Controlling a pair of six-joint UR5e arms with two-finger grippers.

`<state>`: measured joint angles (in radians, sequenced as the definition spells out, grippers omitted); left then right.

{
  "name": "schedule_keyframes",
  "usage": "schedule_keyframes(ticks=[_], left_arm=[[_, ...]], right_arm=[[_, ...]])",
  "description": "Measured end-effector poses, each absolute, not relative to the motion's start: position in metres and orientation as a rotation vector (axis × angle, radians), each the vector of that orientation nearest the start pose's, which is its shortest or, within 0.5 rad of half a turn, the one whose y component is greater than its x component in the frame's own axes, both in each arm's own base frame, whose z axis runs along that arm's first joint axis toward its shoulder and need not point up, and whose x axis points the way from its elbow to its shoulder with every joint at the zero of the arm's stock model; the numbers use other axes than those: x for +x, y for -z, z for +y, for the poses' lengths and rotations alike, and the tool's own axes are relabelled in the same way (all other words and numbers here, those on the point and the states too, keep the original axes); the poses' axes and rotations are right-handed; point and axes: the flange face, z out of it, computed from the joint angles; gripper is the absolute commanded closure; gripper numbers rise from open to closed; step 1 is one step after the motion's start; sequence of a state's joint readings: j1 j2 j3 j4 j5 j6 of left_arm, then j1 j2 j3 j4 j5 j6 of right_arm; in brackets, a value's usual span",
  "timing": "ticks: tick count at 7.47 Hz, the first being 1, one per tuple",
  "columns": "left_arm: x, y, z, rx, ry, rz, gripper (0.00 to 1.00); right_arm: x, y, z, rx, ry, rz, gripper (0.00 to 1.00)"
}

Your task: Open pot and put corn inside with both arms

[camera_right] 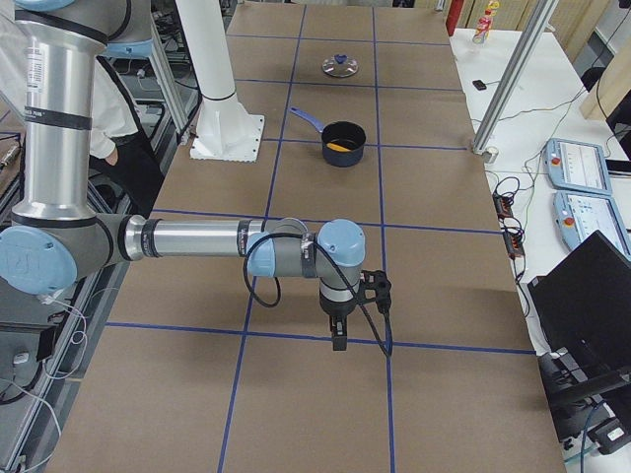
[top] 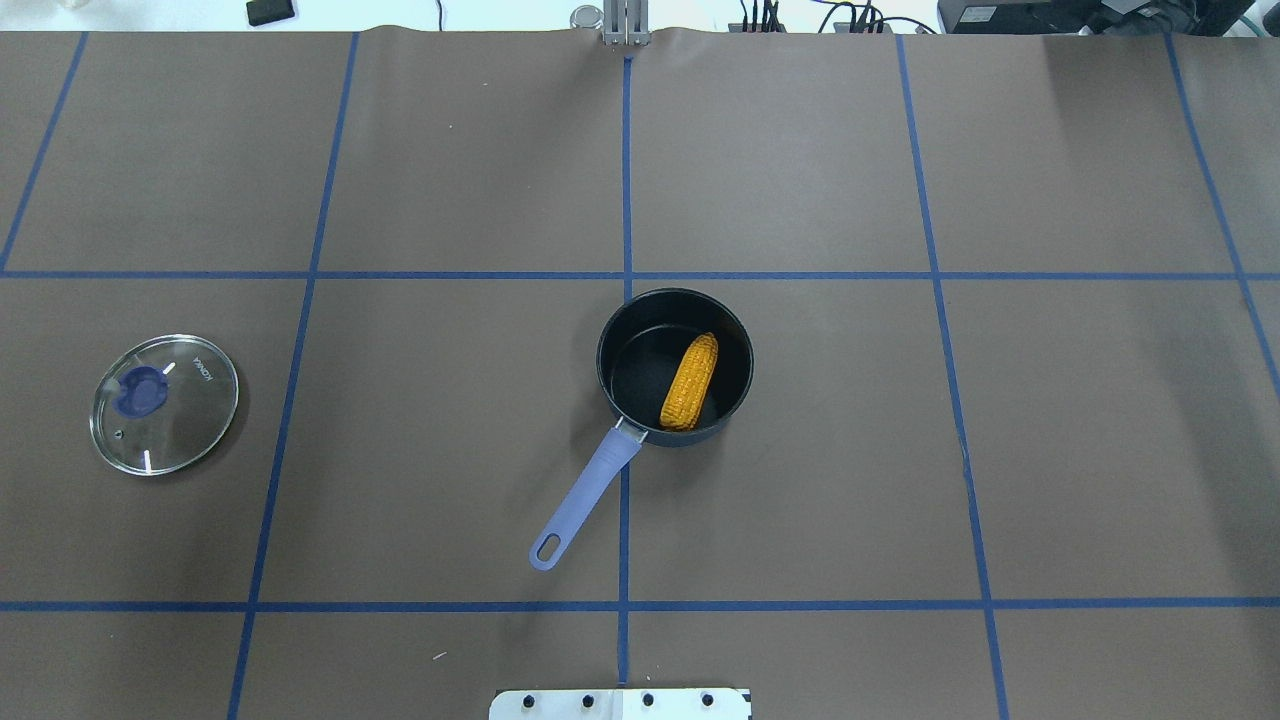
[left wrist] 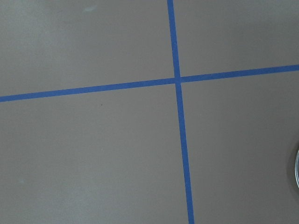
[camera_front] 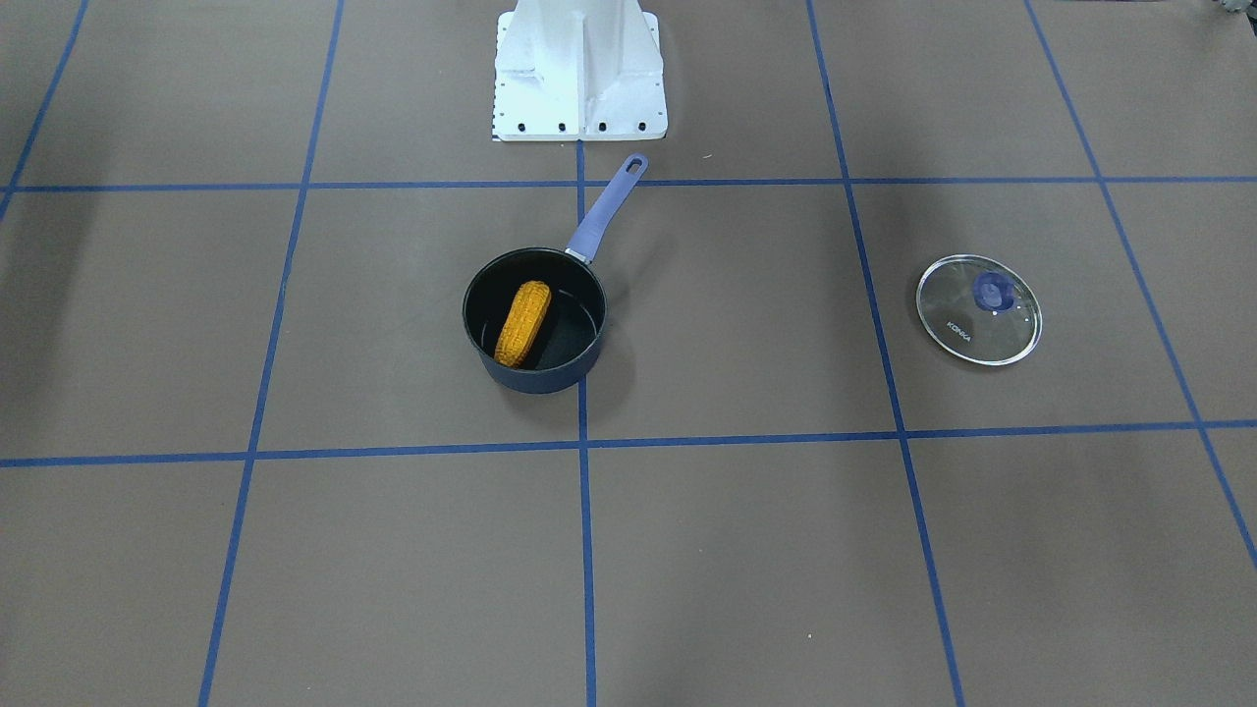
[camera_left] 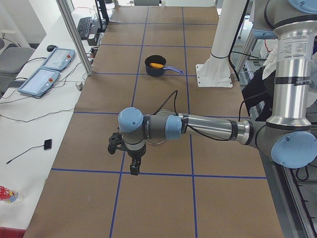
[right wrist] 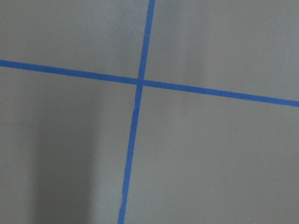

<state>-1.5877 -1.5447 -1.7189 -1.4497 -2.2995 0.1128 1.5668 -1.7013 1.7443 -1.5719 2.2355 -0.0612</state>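
Note:
The dark pot (camera_front: 542, 379) with a purple handle (camera_front: 609, 211) stands open at the table's middle, and it also shows in the overhead view (top: 607, 345). The orange-yellow corn (camera_front: 523, 322) lies inside it, also seen from overhead (top: 691, 381). The glass lid (top: 165, 403) with a blue knob lies flat on the table far to the robot's left (camera_front: 978, 309). My left gripper (camera_left: 134, 170) hangs above the table near the lid's side. My right gripper (camera_right: 338, 341) hangs above the table's other end. Both show only in the side views, so I cannot tell whether they are open or shut.
The white robot base (camera_front: 579, 69) stands behind the pot. Blue tape lines (top: 626, 180) grid the brown table. Control pendants (camera_left: 47, 69) and cables lie on the side bench. The lid's rim (left wrist: 297, 168) shows at the left wrist view's right edge.

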Motion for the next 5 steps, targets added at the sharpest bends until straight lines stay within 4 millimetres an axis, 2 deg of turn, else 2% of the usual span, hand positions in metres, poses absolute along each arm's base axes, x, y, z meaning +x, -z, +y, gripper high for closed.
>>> schedule_keyframes(ticks=[2,5], left_arm=[[-0.075,-0.616,-0.473,0.043,-0.091,0.728,0.01],[-0.075,-0.619,-0.451,0.037,-0.089,0.729,0.01]], right_arm=[[0.07,-0.636,-0.441,0.068,0.073,-0.663,0.0],[0.07,-0.633,-0.442,0.075,0.076,-0.665,0.0]])
